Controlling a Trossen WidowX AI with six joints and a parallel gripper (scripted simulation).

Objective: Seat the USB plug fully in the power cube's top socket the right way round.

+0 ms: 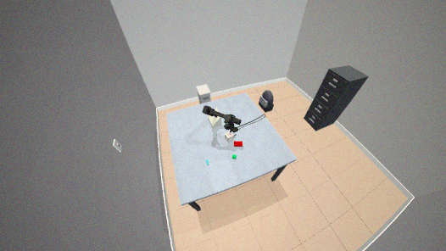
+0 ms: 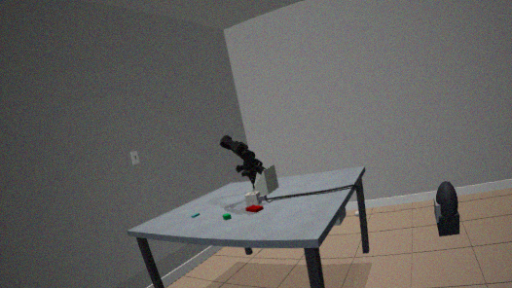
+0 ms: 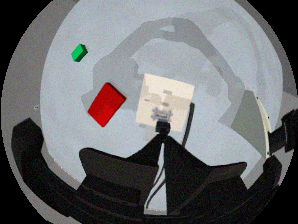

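Note:
The power cube (image 1: 229, 136) (image 2: 252, 198) (image 3: 170, 93) is a cream-white block with several slots in its top. My gripper (image 1: 231, 131) (image 2: 253, 188) (image 3: 162, 139) is shut on the USB plug (image 3: 162, 126), a small black body with a grey metal end. In the wrist view the metal end shows in front of the fingertips, over the near part of the cube's top. The plug looks raised out of the socket, but the exact gap is too small to tell. Which way round the plug faces cannot be told.
A red block (image 1: 238, 144) (image 2: 254, 208) (image 3: 106, 104) lies close beside the cube. A green block (image 1: 234, 157) (image 2: 227, 216) (image 3: 79, 53) and a cyan piece (image 1: 207, 162) (image 2: 195, 215) lie farther off. A black cable (image 3: 189, 125) runs beside the cube. A pale upright panel (image 2: 271, 179) (image 3: 248, 123) stands nearby.

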